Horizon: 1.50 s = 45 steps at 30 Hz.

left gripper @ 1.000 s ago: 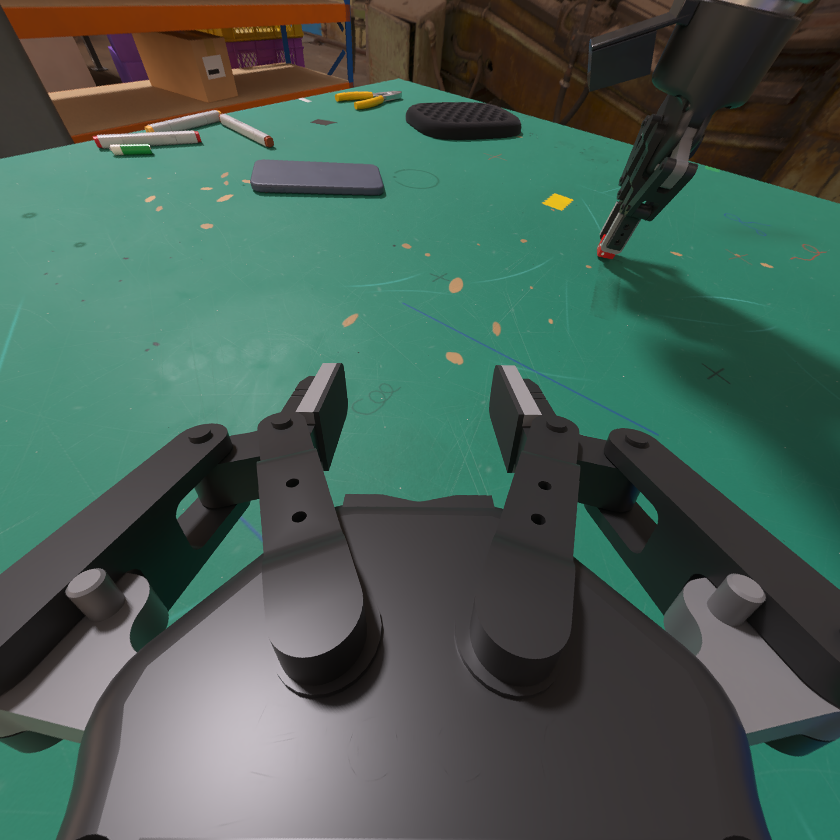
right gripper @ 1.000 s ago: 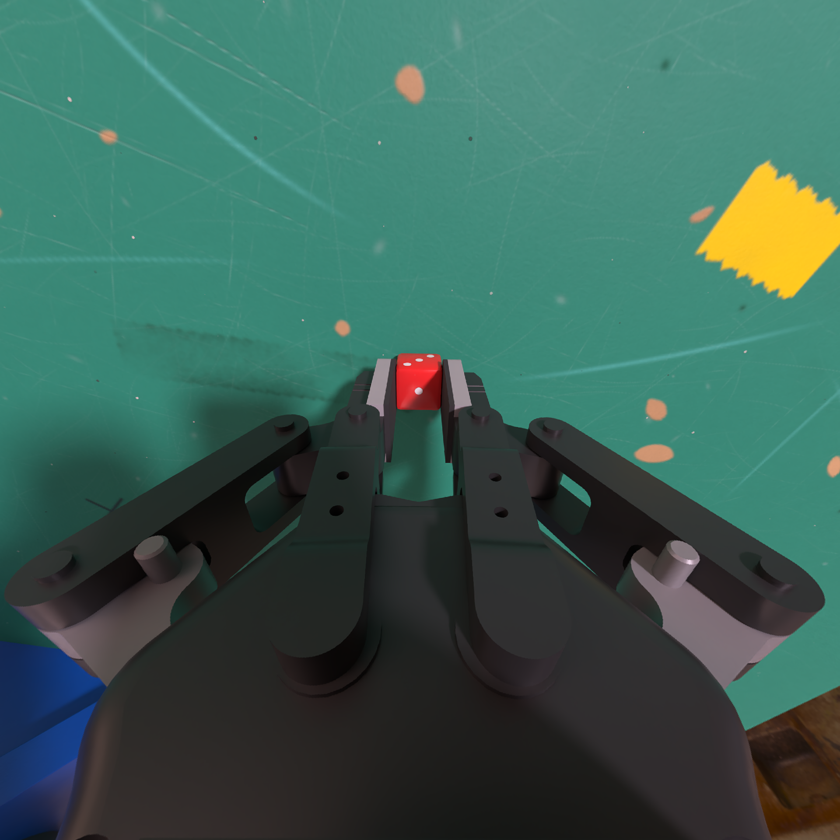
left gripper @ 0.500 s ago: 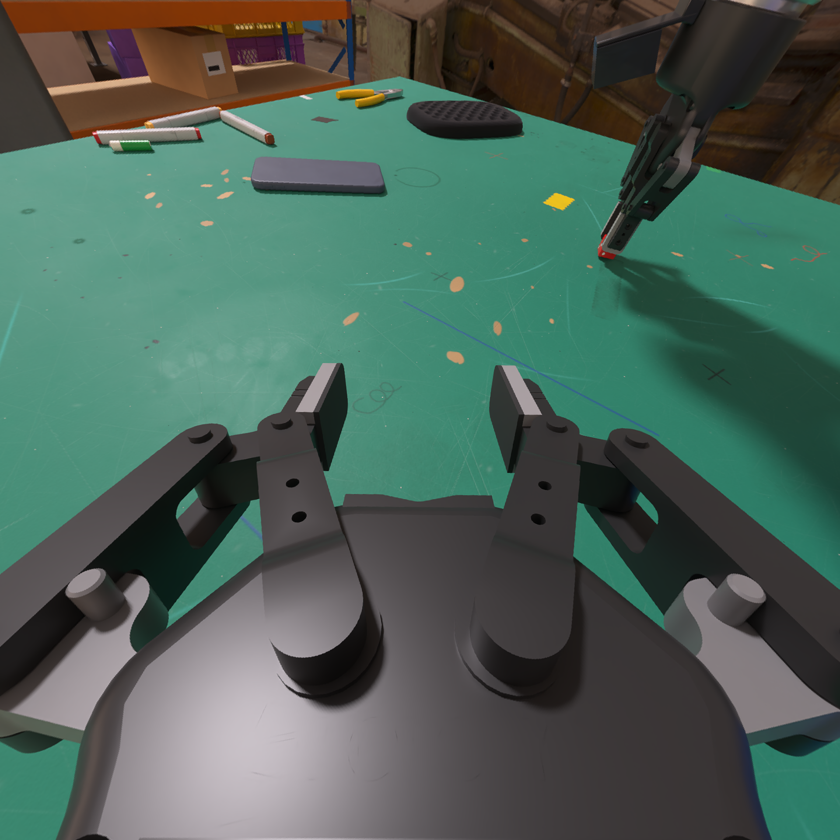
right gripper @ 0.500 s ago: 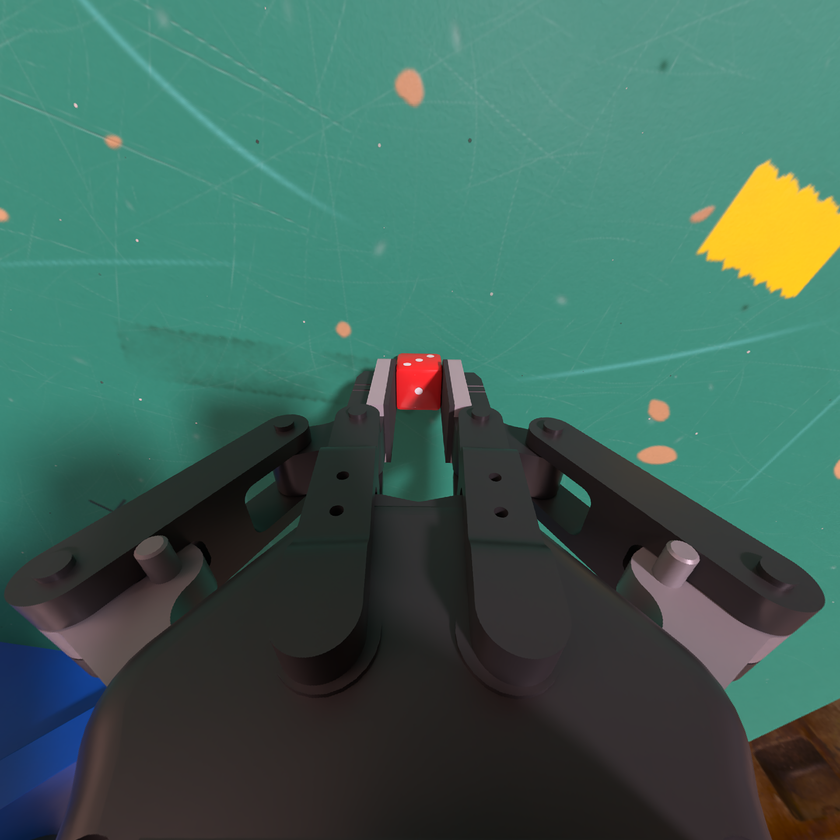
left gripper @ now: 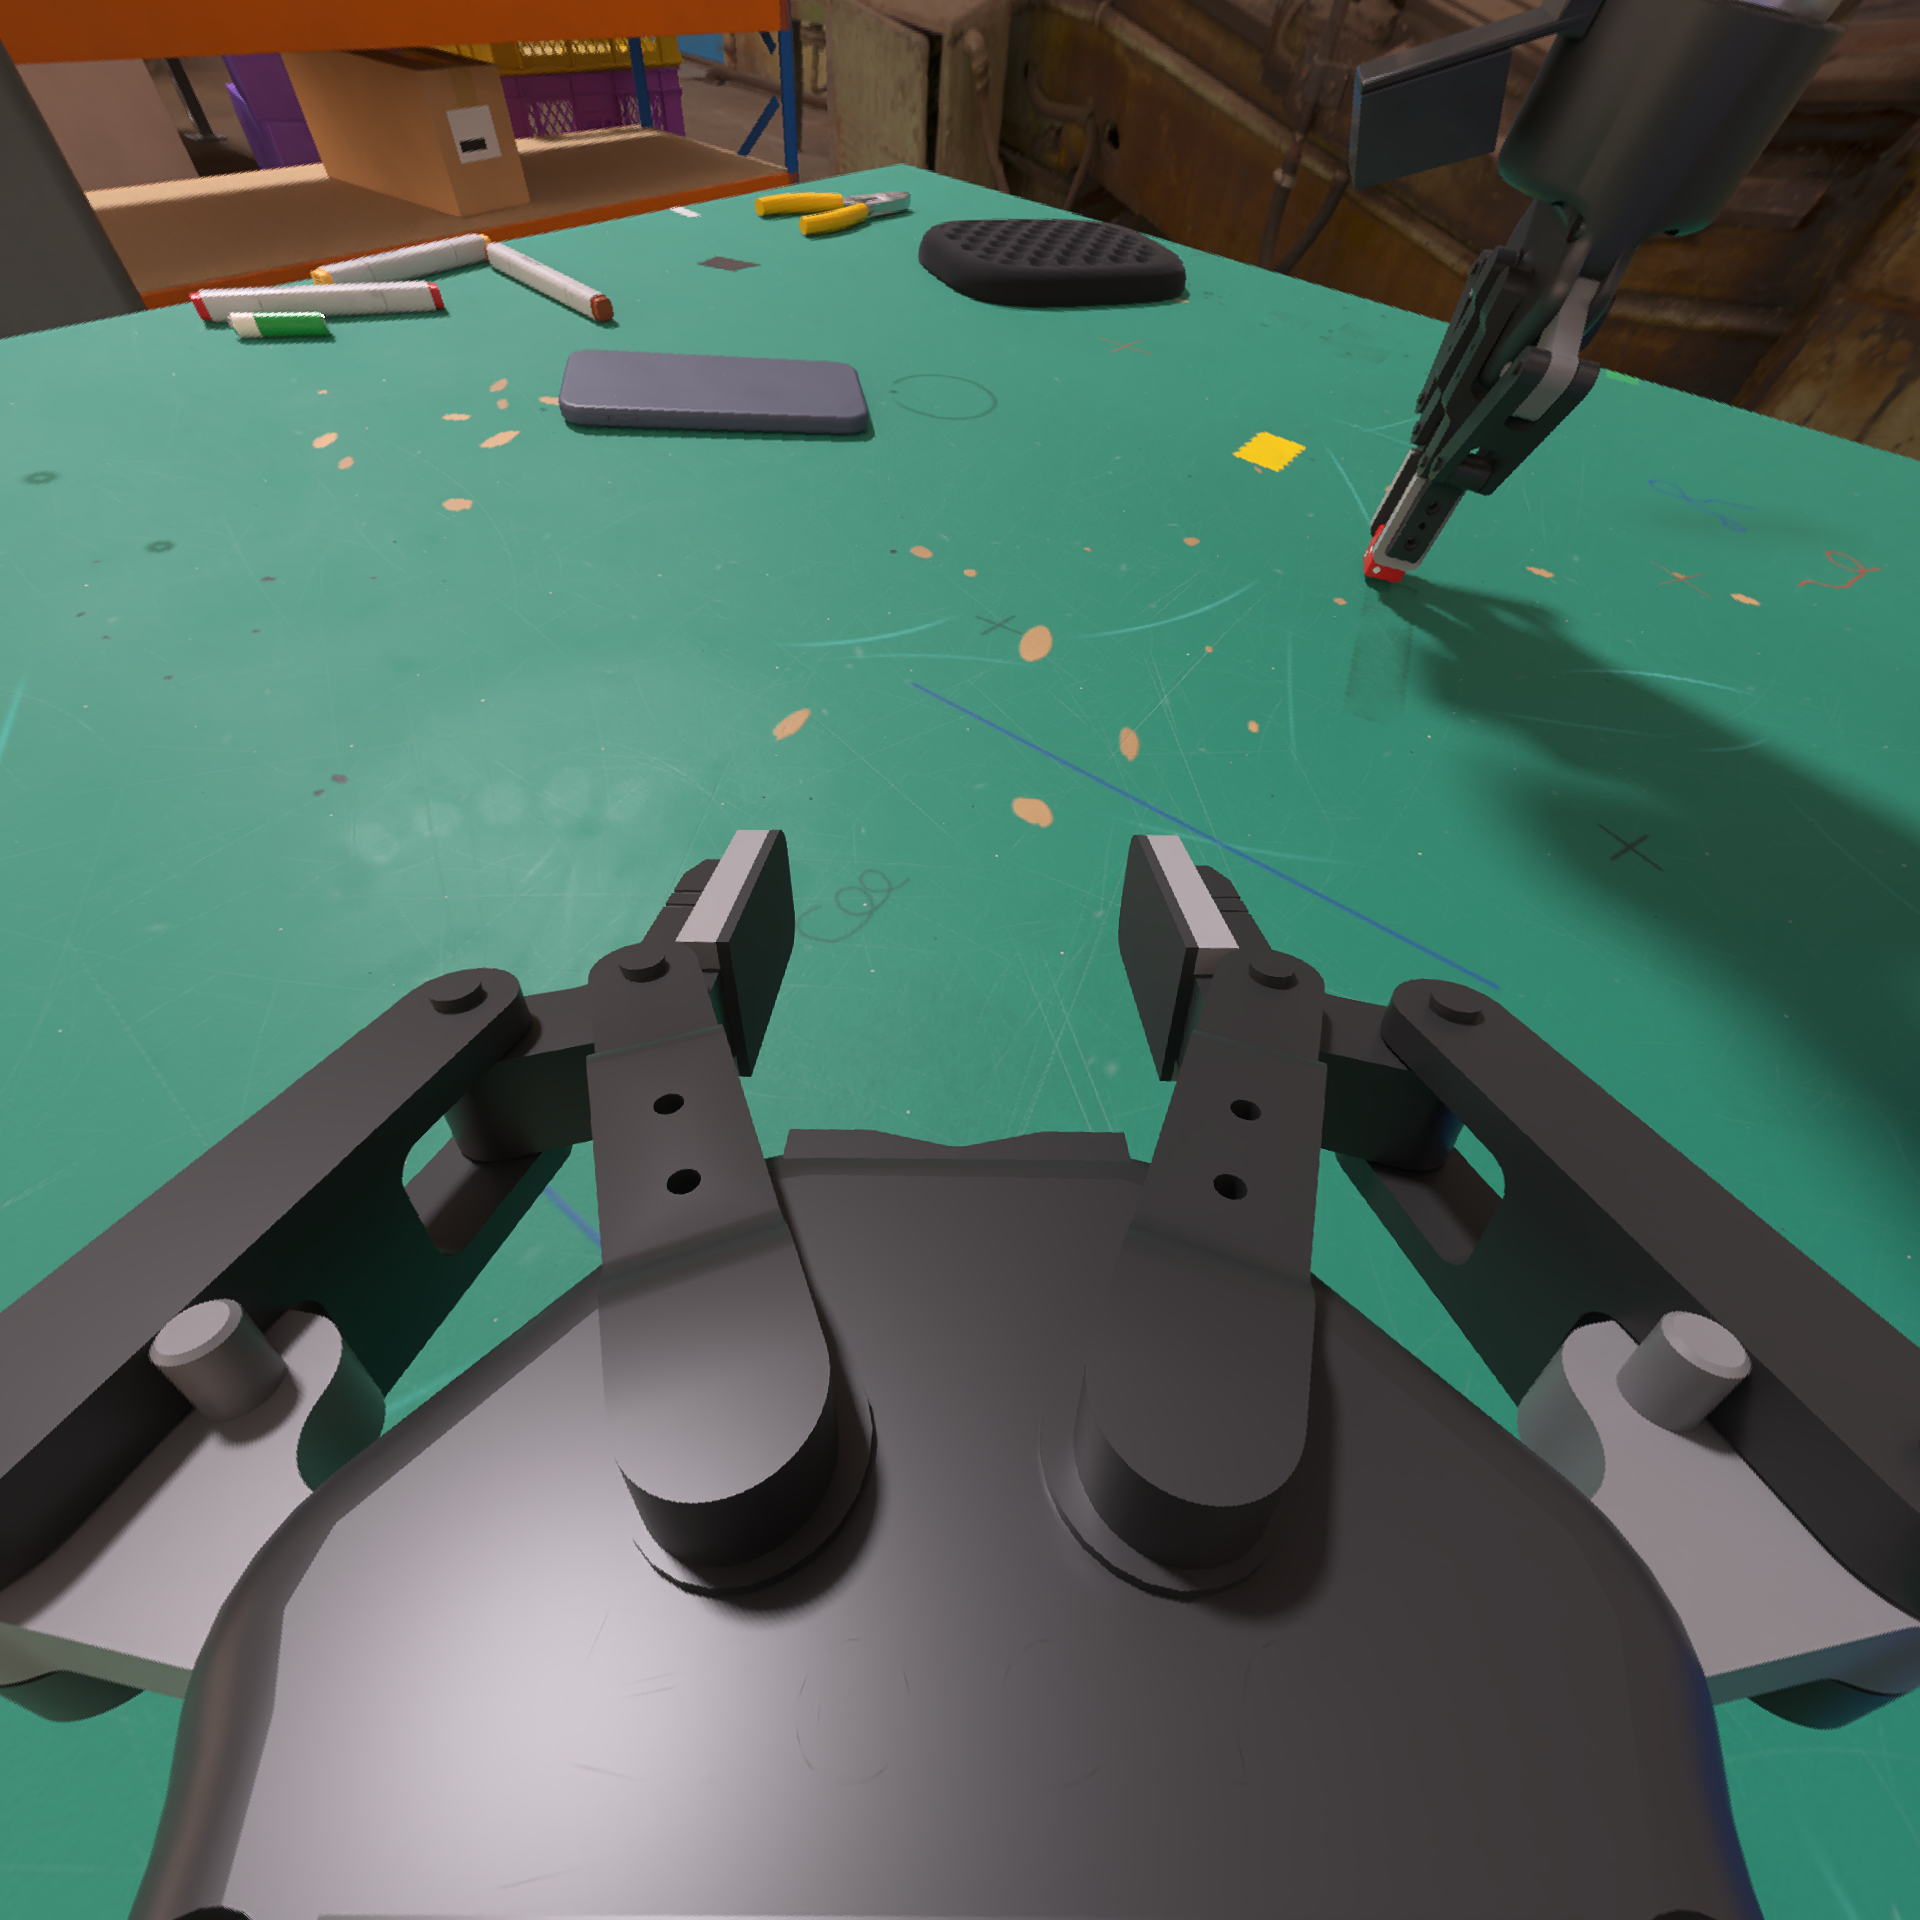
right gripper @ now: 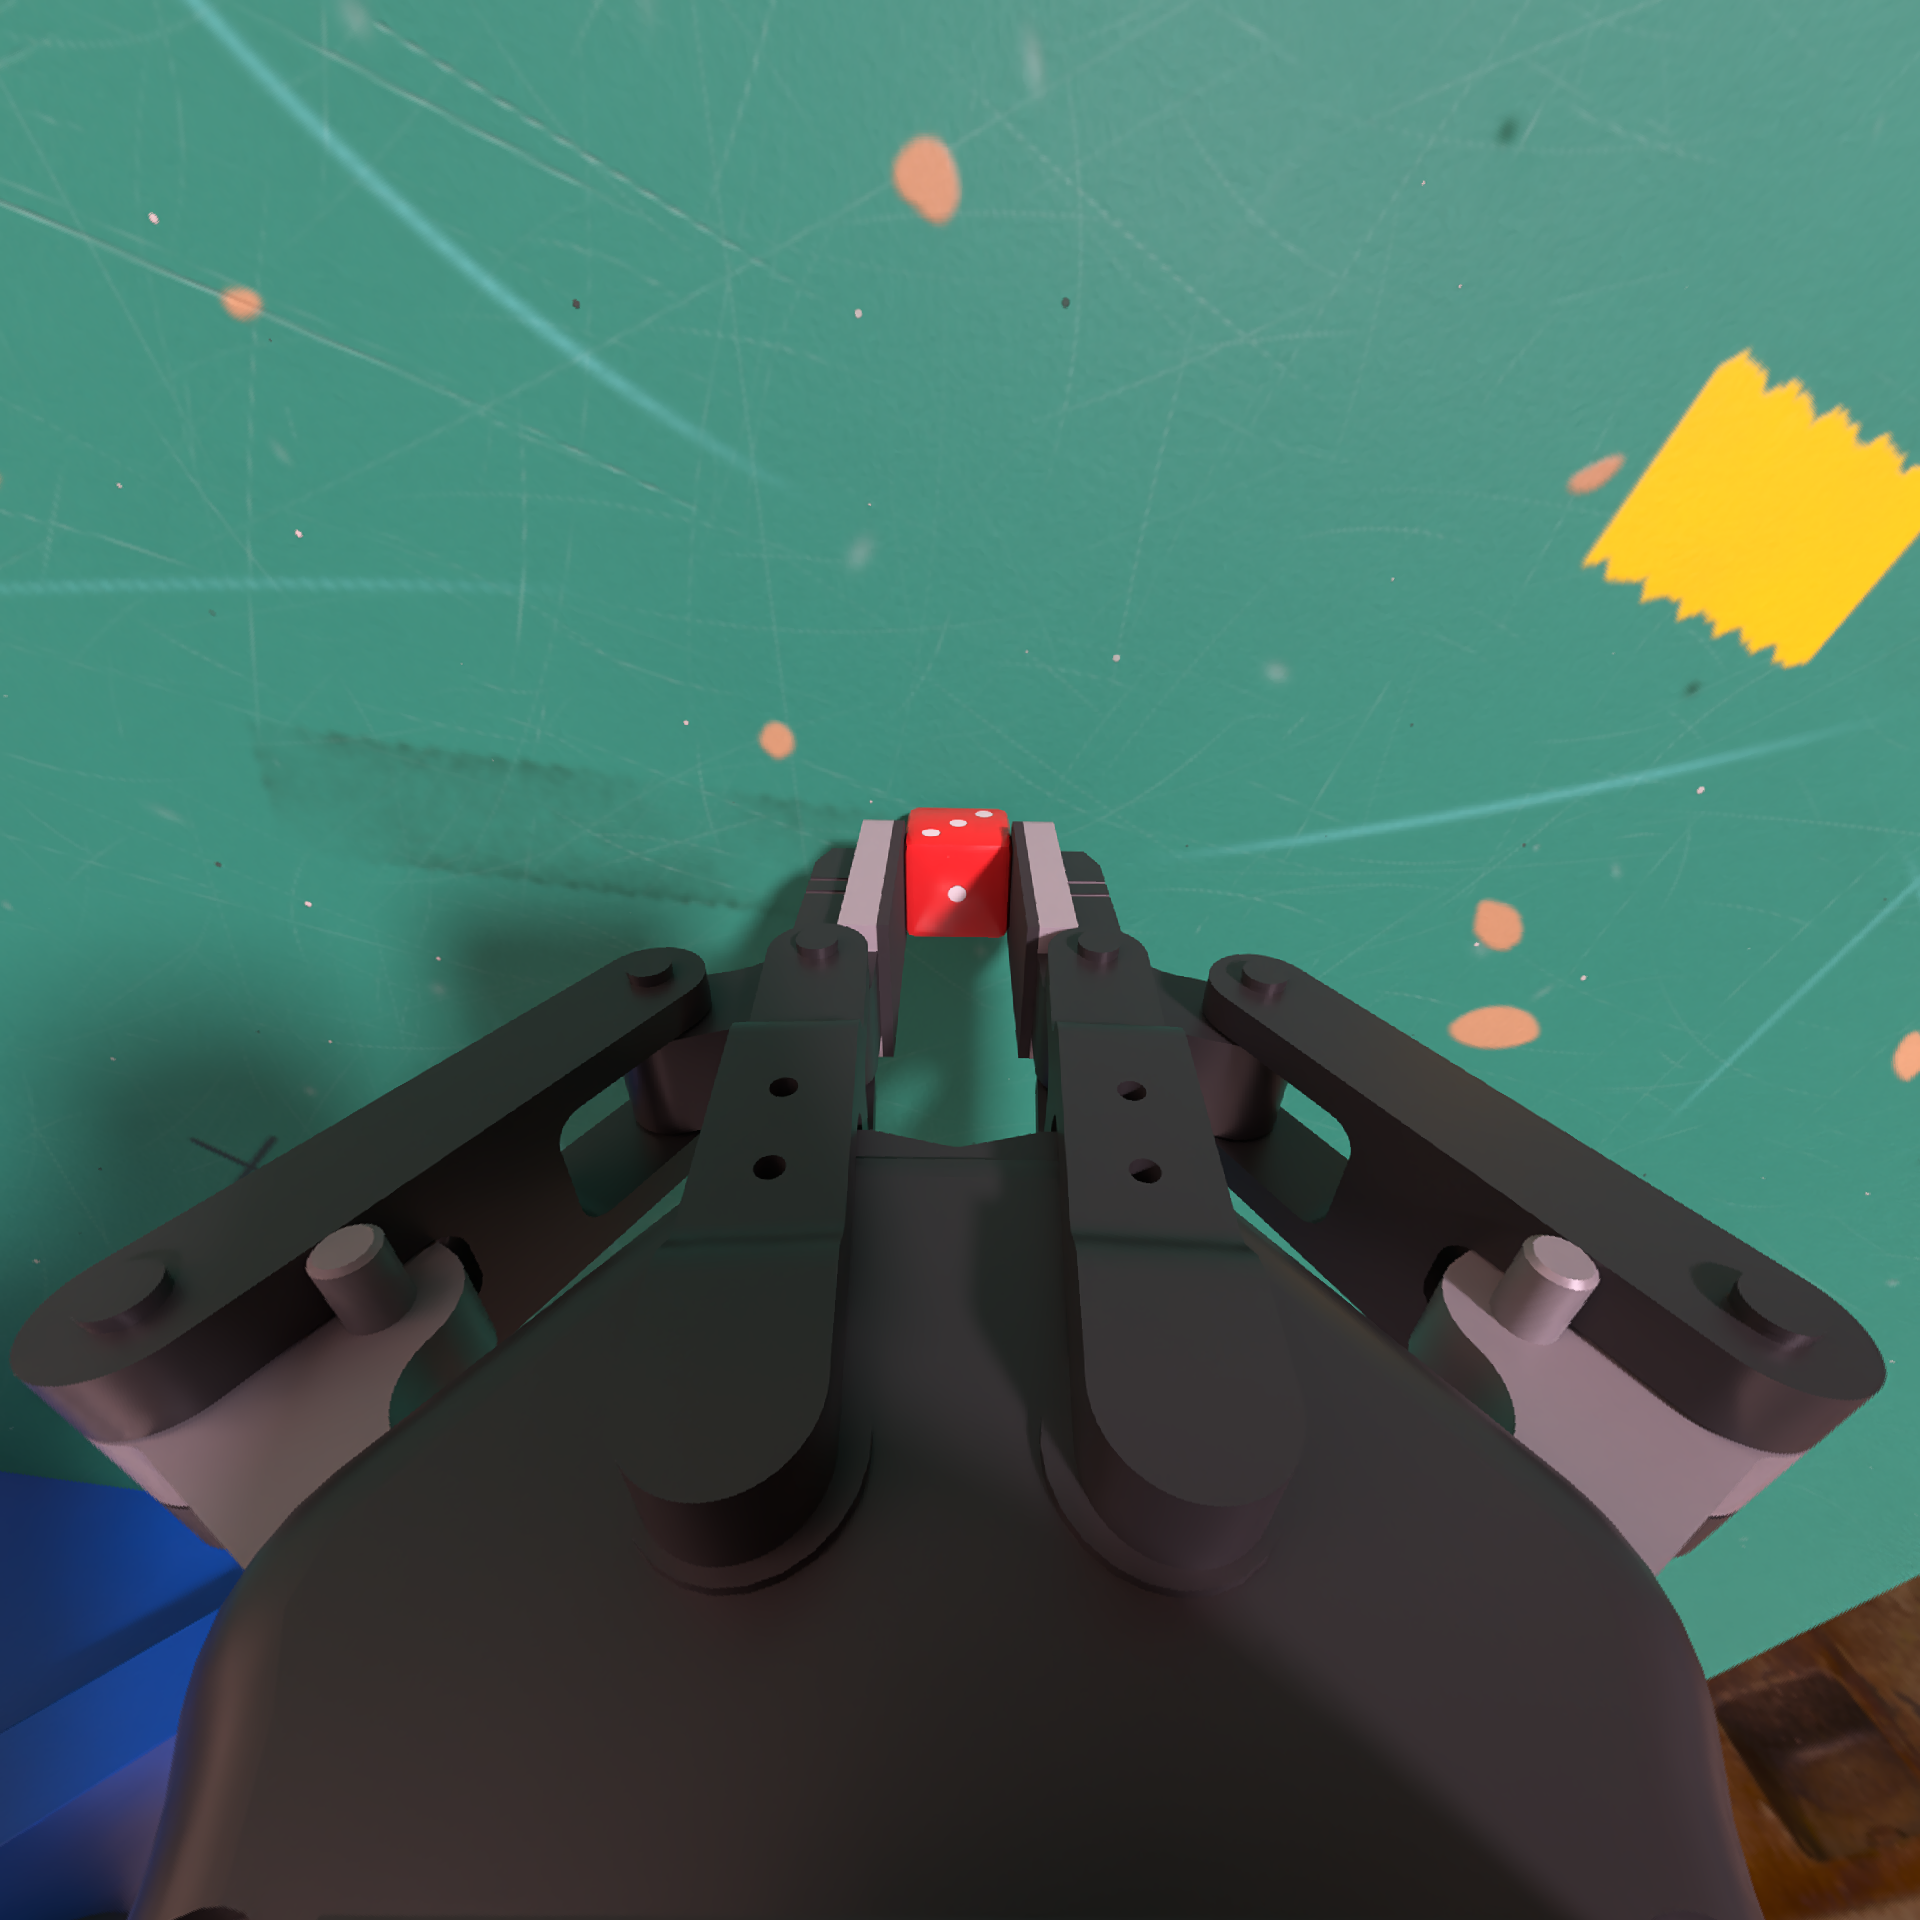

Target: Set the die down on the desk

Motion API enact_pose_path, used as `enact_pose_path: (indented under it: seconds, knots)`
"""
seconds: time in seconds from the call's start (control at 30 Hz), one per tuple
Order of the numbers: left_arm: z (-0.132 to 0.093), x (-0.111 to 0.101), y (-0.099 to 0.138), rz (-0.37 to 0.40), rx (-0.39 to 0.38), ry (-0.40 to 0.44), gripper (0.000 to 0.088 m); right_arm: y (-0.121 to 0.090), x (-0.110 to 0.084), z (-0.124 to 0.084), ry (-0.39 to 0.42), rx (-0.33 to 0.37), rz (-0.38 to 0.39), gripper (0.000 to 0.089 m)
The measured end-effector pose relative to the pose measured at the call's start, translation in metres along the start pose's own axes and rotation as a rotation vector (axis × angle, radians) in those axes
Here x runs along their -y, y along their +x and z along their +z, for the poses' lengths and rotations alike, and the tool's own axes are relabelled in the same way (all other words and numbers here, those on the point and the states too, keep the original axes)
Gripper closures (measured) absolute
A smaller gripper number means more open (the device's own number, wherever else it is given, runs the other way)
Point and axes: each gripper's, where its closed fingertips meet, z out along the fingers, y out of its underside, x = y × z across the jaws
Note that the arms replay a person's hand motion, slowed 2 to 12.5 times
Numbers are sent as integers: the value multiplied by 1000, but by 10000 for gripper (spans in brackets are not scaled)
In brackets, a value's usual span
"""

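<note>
The red die (right gripper: 956, 873) with white pips sits between the pads of my right gripper (right gripper: 958, 883), which is shut on it. In the left wrist view the right gripper (left gripper: 1397, 551) points steeply down at the far right. The die (left gripper: 1380, 566) at its tip is at the surface of the green desk (left gripper: 623, 675), and its shadow meets it there. My left gripper (left gripper: 956, 914) is open and empty, hovering low over the desk's near middle, well apart from the die.
A yellow tape patch (left gripper: 1268, 450) lies left of the die and also shows in the right wrist view (right gripper: 1766, 520). A grey phone (left gripper: 715, 390), a black pad (left gripper: 1051, 260), yellow pliers (left gripper: 831, 208) and markers (left gripper: 395, 281) lie at the far side. A blue block (right gripper: 73, 1621) shows beside the right gripper.
Almost nothing. The right gripper keeps its hold on the die at the same spot on the desk, with only a slight shift of the wrist. The left gripper has not moved.
</note>
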Motion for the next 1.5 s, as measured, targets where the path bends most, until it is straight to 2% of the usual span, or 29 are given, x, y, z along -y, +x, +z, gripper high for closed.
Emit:
enact_pose_path:
  seconds: [0.2,0.3,0.37,0.83,1.17,1.5]
  knots:
    - [0,0,1,5,-1,-3,315,1,-2,-2,-8,-10,-2,715]
    - [1,-1,1,7,0,-4,315,1,-4,-5,-10,-15,-4,602]
    - [1,-1,1,9,2,-4,315,1,-4,-7,-10,-18,-5,574]
    - [0,0,2,21,8,-4,314,-1,-4,-33,36,-54,-15,546]
    - [0,0,2,25,11,-1,314,-6,3,-66,133,-88,-28,541]
    - [-1,1,1,24,14,2,313,-21,17,-105,293,-110,-71,539]
